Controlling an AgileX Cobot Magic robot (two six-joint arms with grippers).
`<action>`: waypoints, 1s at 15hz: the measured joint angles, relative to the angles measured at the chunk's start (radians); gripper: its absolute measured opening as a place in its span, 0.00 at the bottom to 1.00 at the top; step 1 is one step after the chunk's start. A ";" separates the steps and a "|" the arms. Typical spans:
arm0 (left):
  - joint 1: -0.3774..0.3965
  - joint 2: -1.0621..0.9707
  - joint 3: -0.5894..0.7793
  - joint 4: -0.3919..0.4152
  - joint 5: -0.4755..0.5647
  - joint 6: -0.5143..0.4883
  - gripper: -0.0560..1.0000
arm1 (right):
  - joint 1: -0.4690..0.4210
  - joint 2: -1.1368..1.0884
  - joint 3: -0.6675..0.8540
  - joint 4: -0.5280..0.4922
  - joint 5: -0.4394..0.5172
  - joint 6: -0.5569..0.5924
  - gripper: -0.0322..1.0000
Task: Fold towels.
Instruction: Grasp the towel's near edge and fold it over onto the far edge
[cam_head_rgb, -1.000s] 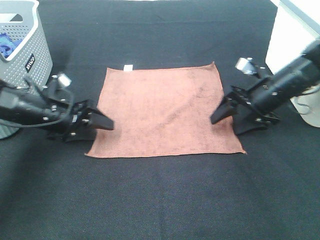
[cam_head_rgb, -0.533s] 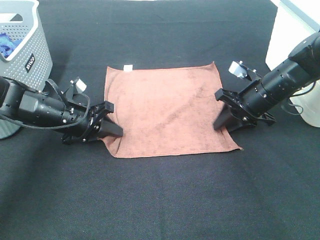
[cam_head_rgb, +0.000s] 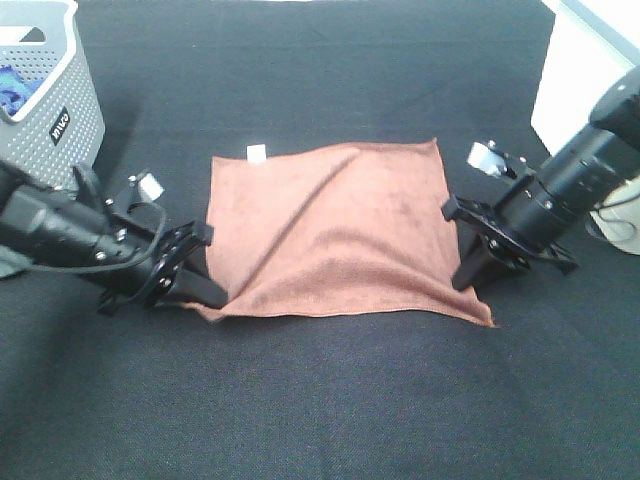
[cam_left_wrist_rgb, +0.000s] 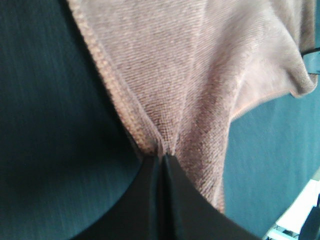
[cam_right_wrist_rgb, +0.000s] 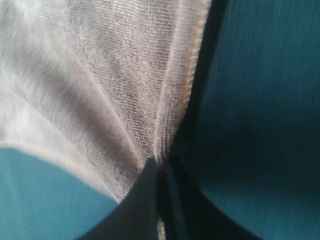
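Note:
A terracotta towel lies on the black table with a small white tag on its far edge. Its near edge is creased. My left gripper is shut on the towel's near left corner; the left wrist view shows the cloth pinched between the closed jaws. My right gripper is shut on the towel's right edge near the near right corner; the right wrist view shows the cloth gathered into the closed jaws.
A grey perforated basket with something blue inside stands at the far left. A white object stands at the far right behind the right arm. The table is covered in black cloth.
Both grippers closed on the towel's near corners. The near edge wrinkled, with a diagonal crease now across the cloth.

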 joint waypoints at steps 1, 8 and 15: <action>0.000 -0.033 0.040 0.015 -0.004 -0.001 0.05 | 0.002 -0.030 0.049 -0.001 -0.006 0.006 0.03; -0.002 -0.174 0.203 0.099 -0.041 -0.027 0.05 | 0.002 -0.171 0.206 -0.010 -0.059 0.013 0.03; -0.003 -0.177 -0.006 0.034 -0.186 0.025 0.05 | 0.004 -0.084 -0.086 0.034 -0.101 -0.033 0.03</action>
